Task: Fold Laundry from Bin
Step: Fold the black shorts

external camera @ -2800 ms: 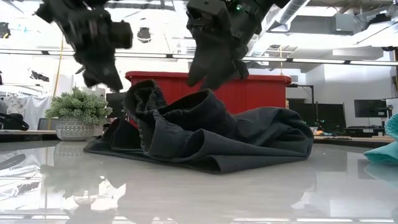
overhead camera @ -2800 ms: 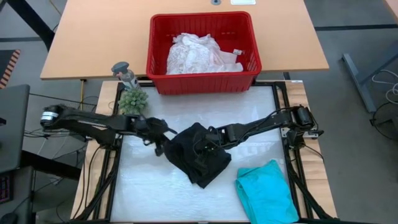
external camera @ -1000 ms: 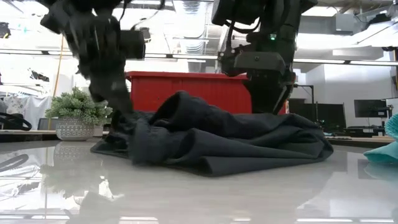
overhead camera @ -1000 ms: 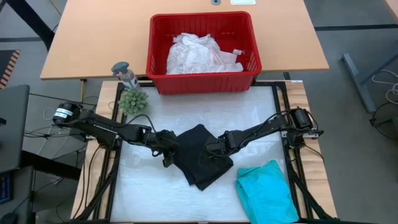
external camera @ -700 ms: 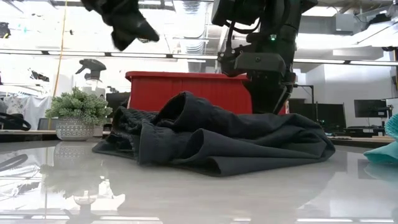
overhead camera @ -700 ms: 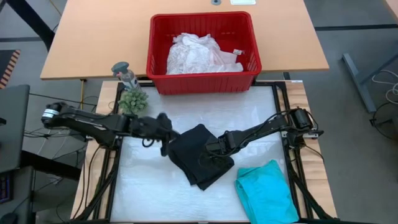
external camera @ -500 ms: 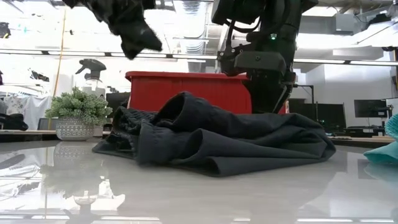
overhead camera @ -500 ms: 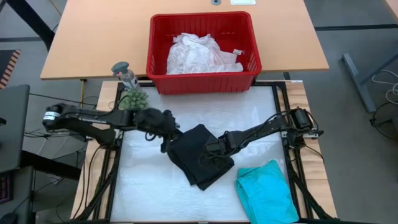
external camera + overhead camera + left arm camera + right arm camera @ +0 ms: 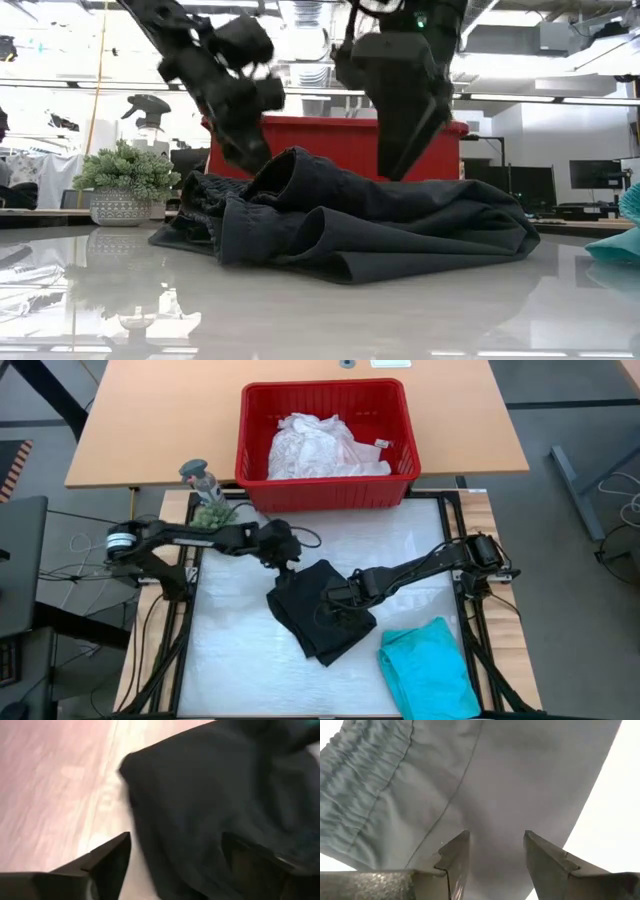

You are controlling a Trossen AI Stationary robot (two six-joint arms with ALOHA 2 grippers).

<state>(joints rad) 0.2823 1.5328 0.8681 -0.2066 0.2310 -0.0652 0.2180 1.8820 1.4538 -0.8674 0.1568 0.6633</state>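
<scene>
The black garment [image 9: 322, 610] lies bunched and partly folded on the white work surface [image 9: 400, 550], also seen in the low view [image 9: 380, 230]. My left gripper [image 9: 287, 563] is open above the garment's far-left corner [image 9: 135, 770], its fingers wide apart [image 9: 112, 860]. My right gripper [image 9: 335, 600] is open just above the garment's middle [image 9: 485, 780]; no touch shows. A folded teal garment [image 9: 430, 665] lies at the near right. The red bin [image 9: 325, 485] stands beyond the far edge, with white laundry [image 9: 320, 445] inside.
A small potted plant [image 9: 213, 517] and a spray bottle [image 9: 197, 475] stand at the far left corner. The bin sits on a tan table [image 9: 150, 420] behind the work surface. Bare white surface lies at the near left [image 9: 240, 670] and far right.
My left gripper has let go of the garment's left edge, risen, swung toward the far edge and the right, and opened wide. It has come down by the garment's far-left corner. My right gripper has risen a little off the garment. The garment has stayed in place.
</scene>
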